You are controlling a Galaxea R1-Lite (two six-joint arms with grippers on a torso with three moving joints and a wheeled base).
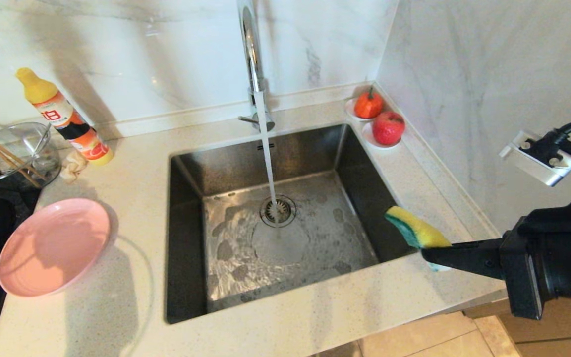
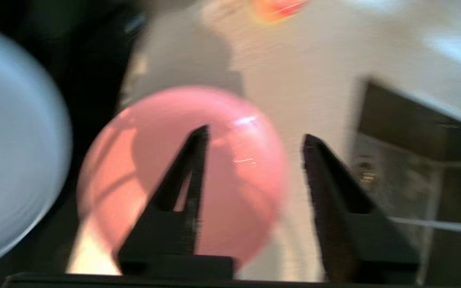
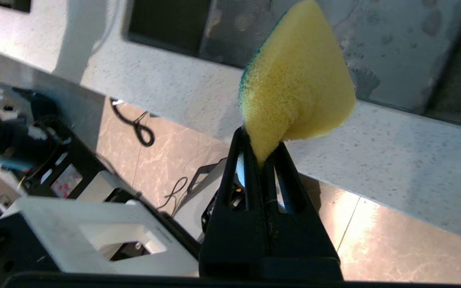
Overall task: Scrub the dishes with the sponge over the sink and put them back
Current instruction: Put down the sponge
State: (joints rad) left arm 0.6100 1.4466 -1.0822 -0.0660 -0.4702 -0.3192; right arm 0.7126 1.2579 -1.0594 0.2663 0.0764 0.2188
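Right gripper [image 3: 263, 158] pinches the sponge [image 3: 296, 86]; left gripper [image 2: 254, 138] is spread and empty.

The right jaws are pressed together on one end of the sponge, held over the counter [image 1: 404, 292] at the sink's [image 1: 275, 223] right rim. The left jaws stand apart above the pink plate [image 2: 182, 172], holding nothing. That plate lies on the counter left of the sink, the blue plate [image 2: 10, 140] just beside it on a dark surface. Water runs from the faucet [image 1: 252, 54] onto the drain.
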